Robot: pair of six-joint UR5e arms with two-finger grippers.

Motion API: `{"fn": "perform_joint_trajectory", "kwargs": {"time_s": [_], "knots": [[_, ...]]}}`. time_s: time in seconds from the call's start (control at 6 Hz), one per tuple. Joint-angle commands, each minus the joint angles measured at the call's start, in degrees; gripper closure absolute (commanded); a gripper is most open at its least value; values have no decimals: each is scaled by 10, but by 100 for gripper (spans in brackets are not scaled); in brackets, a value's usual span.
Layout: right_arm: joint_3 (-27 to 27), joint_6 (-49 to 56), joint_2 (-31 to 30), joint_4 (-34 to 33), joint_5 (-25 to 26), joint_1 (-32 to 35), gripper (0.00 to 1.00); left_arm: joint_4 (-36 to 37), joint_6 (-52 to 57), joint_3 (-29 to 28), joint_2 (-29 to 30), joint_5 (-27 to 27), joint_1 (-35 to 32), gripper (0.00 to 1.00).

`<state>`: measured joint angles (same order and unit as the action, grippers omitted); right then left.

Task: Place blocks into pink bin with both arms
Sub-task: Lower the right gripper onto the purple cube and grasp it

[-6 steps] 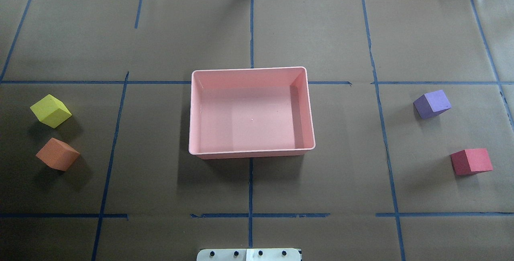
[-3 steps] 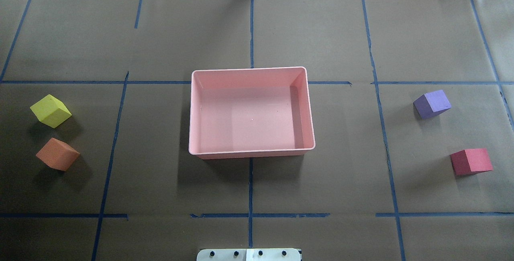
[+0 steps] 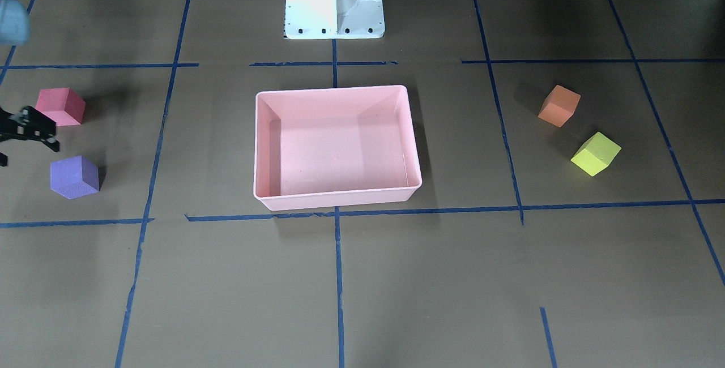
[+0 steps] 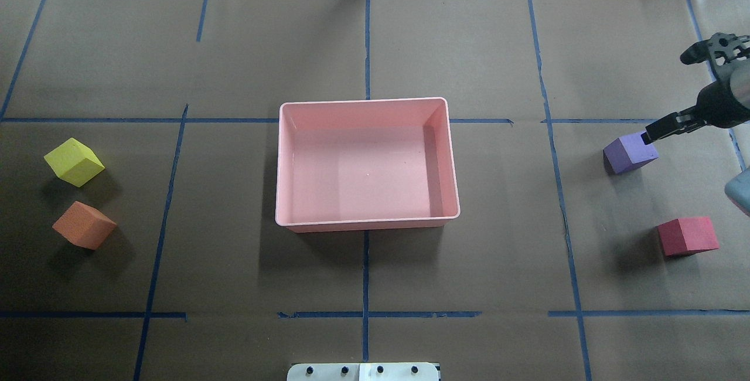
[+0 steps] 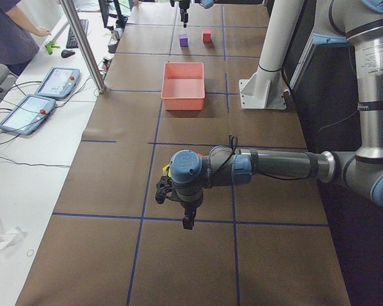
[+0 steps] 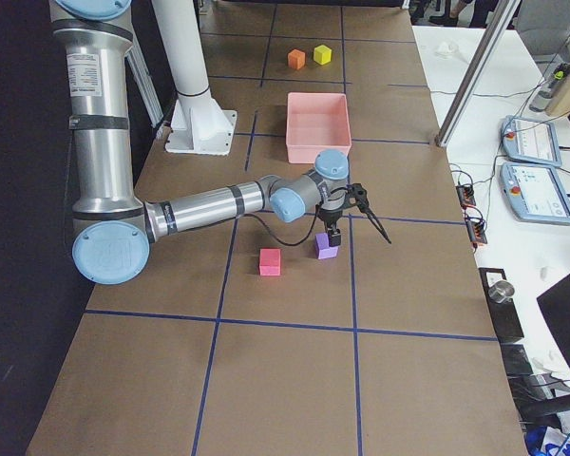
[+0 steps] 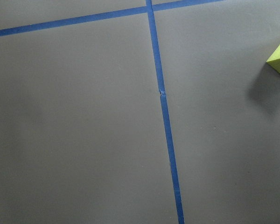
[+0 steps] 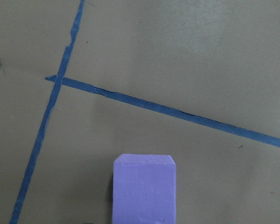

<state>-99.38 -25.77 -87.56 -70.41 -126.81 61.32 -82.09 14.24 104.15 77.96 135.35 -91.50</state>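
The pink bin (image 4: 366, 224) stands empty at the table's middle. The yellow-green block (image 4: 74, 162) and the orange block (image 4: 85, 225) lie on the left. The purple block (image 4: 630, 152) and the red-pink block (image 4: 688, 235) lie on the right. My right gripper (image 4: 667, 97) is open wide and empty above the purple block's far right corner, with one finger (image 4: 659, 130) over it. The right wrist view shows the purple block (image 8: 144, 191) just below. My left gripper (image 5: 182, 207) shows only in the exterior left view, above bare table. I cannot tell if it is open.
The white pedestal base (image 3: 334, 0) stands at the robot's side of the bin. Blue tape lines cross the brown table cover. A metal post (image 5: 83, 44) and tablets (image 5: 57, 81) stand on the operators' side, where a person is.
My right gripper has come into the overhead view from the right edge, over the purple block. The four blocks and the bin have not moved.
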Motion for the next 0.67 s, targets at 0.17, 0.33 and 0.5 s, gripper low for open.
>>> {"fn": "perform_joint_trajectory", "kwargs": {"time_s": [0.17, 0.33, 0.5], "knots": [[48, -11, 19, 11, 15, -38, 0, 1, 0, 0, -1, 0, 0, 0], [75, -10, 28, 11, 16, -49, 0, 1, 0, 0, -1, 0, 0, 0], [94, -10, 31, 11, 17, -61, 0, 1, 0, 0, -1, 0, 0, 0]]}}
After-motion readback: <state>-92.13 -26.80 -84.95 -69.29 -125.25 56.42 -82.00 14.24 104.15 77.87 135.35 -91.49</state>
